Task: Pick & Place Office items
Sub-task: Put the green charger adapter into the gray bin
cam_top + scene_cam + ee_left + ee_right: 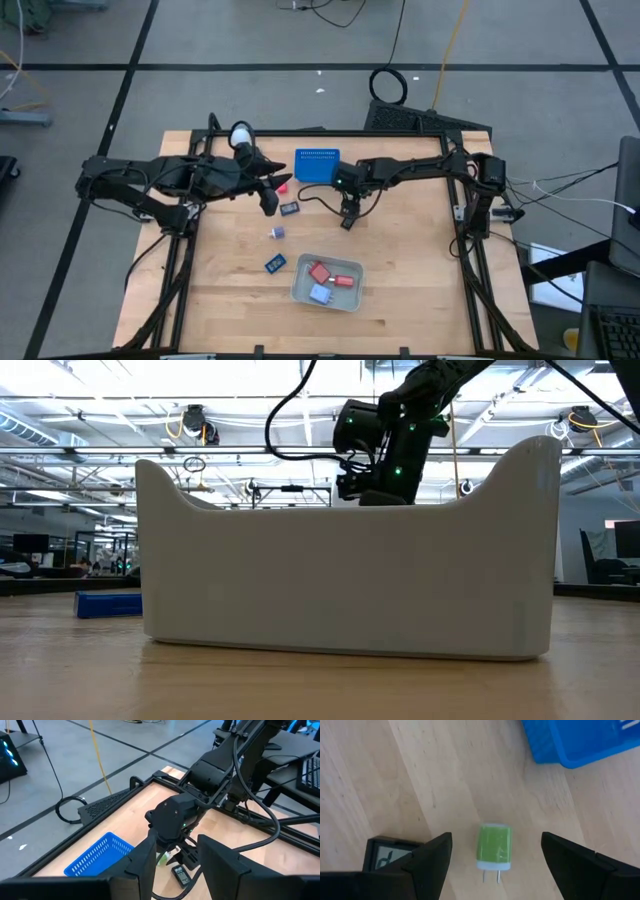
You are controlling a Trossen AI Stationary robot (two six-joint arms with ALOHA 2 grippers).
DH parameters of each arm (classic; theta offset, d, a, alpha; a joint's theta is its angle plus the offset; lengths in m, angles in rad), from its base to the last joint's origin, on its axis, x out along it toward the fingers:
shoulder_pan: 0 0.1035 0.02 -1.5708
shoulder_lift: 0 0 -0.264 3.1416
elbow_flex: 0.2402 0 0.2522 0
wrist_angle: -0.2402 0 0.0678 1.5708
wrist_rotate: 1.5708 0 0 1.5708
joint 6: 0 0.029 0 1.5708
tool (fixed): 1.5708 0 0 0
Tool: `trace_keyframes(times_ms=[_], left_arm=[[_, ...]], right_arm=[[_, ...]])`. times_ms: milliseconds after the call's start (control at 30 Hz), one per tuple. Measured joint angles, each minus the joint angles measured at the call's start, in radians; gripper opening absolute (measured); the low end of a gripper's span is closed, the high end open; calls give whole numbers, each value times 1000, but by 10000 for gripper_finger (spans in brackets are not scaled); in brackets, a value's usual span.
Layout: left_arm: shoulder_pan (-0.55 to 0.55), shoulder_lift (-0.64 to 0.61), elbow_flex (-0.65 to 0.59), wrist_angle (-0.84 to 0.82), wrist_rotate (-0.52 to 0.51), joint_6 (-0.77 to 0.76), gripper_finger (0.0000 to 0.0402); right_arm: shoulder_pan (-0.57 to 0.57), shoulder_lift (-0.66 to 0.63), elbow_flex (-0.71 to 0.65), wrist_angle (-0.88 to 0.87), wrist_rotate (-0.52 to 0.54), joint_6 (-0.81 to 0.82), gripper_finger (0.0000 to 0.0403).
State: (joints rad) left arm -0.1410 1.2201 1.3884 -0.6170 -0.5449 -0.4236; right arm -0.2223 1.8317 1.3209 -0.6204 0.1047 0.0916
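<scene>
A small green plug block [494, 847] lies flat on the wooden table, its two prongs pointing toward the wrist camera. My right gripper [496, 840] stands open above it, pointing steeply down, one finger on each side and both clear of it. A black item with a small display [385, 856] lies just beside one finger. A red [283, 187], a black [290, 209], a purple [277, 233] and a blue item [275, 263] lie loose on the table. My left gripper [270, 195] hovers raised at the far left, its fingers [145, 862] a narrow gap apart with nothing between them.
A blue perforated basket [317, 165] stands near the far edge, close behind my right gripper. A grey tray [300, 290] near the front edge holds red pieces and a pale blue one, and it fills the low view. A white ball [241, 133] sits at the far left.
</scene>
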Motion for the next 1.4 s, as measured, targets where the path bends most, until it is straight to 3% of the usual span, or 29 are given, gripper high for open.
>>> trace_keyframes(times_ms=[1200, 1400], left_arm=[[0, 0, 0, 0, -7, 1, 145], [0, 0, 0, 0, -7, 1, 145]], right_arm=[[-33, 0, -149, 156, -57, 52, 299], [-30, 0, -149, 191, -58, 46, 280]])
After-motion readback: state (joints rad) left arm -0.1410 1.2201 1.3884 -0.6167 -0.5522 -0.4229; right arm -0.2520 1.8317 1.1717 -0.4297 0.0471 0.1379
